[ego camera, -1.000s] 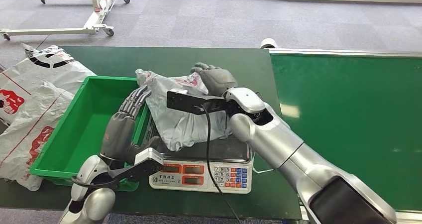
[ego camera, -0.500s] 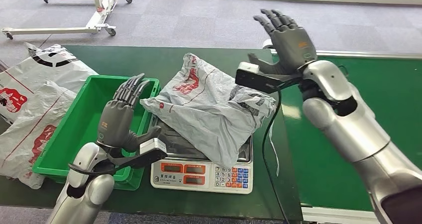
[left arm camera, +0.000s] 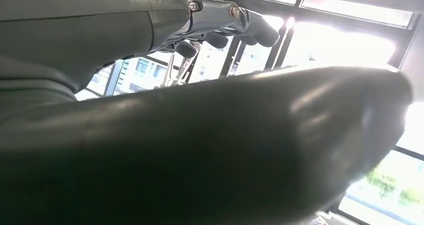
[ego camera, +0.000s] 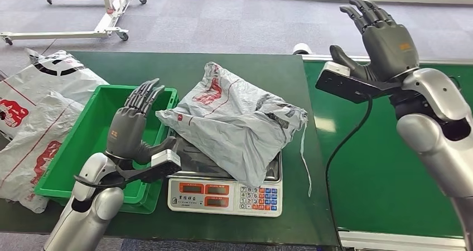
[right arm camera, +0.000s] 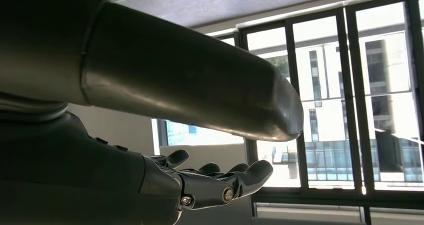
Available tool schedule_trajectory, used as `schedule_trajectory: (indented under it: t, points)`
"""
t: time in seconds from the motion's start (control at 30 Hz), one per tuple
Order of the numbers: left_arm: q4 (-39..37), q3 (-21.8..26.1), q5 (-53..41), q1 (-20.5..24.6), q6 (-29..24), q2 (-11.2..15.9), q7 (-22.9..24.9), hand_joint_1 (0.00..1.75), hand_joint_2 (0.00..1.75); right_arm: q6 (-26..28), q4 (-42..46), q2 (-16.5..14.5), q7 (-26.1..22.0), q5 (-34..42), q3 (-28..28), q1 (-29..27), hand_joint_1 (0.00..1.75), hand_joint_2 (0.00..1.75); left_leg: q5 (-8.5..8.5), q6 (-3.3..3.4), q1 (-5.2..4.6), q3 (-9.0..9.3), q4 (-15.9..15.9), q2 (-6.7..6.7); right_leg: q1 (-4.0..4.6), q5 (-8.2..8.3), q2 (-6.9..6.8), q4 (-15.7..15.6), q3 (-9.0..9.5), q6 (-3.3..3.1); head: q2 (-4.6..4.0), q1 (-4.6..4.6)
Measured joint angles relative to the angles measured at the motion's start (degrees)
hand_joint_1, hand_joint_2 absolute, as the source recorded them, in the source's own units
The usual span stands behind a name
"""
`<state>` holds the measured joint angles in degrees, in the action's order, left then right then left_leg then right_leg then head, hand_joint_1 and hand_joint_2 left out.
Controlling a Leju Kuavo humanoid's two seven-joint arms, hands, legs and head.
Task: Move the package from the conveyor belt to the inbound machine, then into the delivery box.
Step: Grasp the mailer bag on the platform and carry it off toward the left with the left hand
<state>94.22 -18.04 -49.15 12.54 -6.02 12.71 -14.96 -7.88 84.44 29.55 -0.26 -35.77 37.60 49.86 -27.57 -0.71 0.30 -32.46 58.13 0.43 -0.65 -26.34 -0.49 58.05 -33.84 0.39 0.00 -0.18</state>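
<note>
Package (ego camera: pixel 234 125), a crumpled grey plastic mailer with red print, is now lying on the platform of the scale (ego camera: pixel 226 195), draping over its far and right edges and touching neither hand. Compared with 1 second ago, when the right hand (ego camera: pixel 382 39) was pressing down on the mailer at the scale, that hand is now lifting clear: it is sitting raised above the green conveyor belt (ego camera: pixel 390 150), well apart from the mailer, fingers spread and holding nothing. The release took place within that second, since the half-second picture already shows the hand off the bag and travelling up and to the right. The left hand (ego camera: pixel 131 128) is hovering over the rim of the green bin (ego camera: pixel 83 145), just beside the near-left edge of the mailer, palm turned toward it, fingers apart and empty; its position is changing only slightly across the 3 pictures. Judgement: the first leg, belt to weighing machine, appears complete, with the mailer resting unsupported on the scale. The remaining leg is the transfer into the green bin, and the left hand is standing best placed for it. 2 other white mailers (ego camera: pixel 39 111) are lying on the table left of the bin.
</note>
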Motion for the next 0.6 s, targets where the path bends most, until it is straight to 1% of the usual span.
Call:
schedule_trajectory:
  t: [0.07, 0.13, 0.2, 0.27, 0.37, 0.47, 0.6]
  points:
    - [-0.42, -0.54, -0.98, 0.78, 0.21, 0.12, 0.79, 0.0, 0.0, 0.03, 0.6, 1.0, -0.07, 0.68, -0.37, -0.44, 0.0, 0.0, 0.0, 0.0, 0.0, 0.0, 0.01, 0.0, 0.0, 0.0, 0.0, 0.0, 0.0, 0.0, 0.0, 0.0]
    - [-1.59, -1.88, -3.62, 2.83, 1.57, 0.47, 2.26, 0.0, 0.0, 0.05, 1.21, 1.9, -0.2, 0.89, -0.52, -1.34, 0.0, 0.0, 0.0, 0.01, 0.0, 0.0, 0.03, -0.04, -0.01, 0.0, -0.04, -0.01, 0.01, 0.01, 0.0, -0.01]
    - [-4.22, -4.23, -6.88, 6.75, 4.03, 1.13, 3.92, 0.0, 0.87, 0.04, 1.8, 2.77, -0.35, 0.73, -0.56, -2.66, 0.0, 0.0, 0.02, 0.02, 0.0, -0.01, 0.06, -0.13, -0.01, 0.01, -0.14, -0.01, 0.03, 0.02, 0.0, -0.01]
    - [-8.19, -6.99, -9.59, 11.97, 6.16, 1.81, 4.77, 0.0, 1.75, 0.14, 2.54, 3.75, -0.54, 0.7, -0.76, -4.28, 0.0, 0.0, 0.06, 0.04, 0.0, -0.03, 0.07, -0.2, 0.0, 0.04, -0.22, -0.01, 0.05, 0.03, 0.0, 0.0]
    - [-14.87, -11.34, -12.92, 20.15, 7.58, 2.49, 4.96, 0.0, 1.75, 0.48, 3.88, 5.6, -1.21, 1.51, -1.77, -7.06, 0.0, 0.0, 0.11, 0.08, 0.0, -0.05, 0.07, -0.23, -0.03, 0.11, -0.24, -0.01, 0.06, 0.04, 0.0, 0.01]
    - [-21.07, -15.79, -15.31, 26.66, 8.11, 2.74, 4.73, 0.0, 1.75, 0.23, 4.61, 7.06, -1.93, 2.76, -2.7, -8.72, 0.0, 0.0, 0.11, 0.08, -0.01, -0.07, 0.07, -0.1, -0.06, 0.15, -0.13, 0.0, 0.0, 0.05, 0.0, 0.01]
    - [-29.03, -21.16, -16.26, 34.83, 8.53, 1.64, 4.86, 0.0, 1.75, -0.94, 4.46, 7.33, -2.34, 3.66, -2.77, -8.81, 0.0, 0.0, 0.12, 0.09, -0.01, -0.14, 0.07, -0.07, -0.06, 0.18, -0.09, 0.0, -0.05, 0.05, 0.0, 0.0]
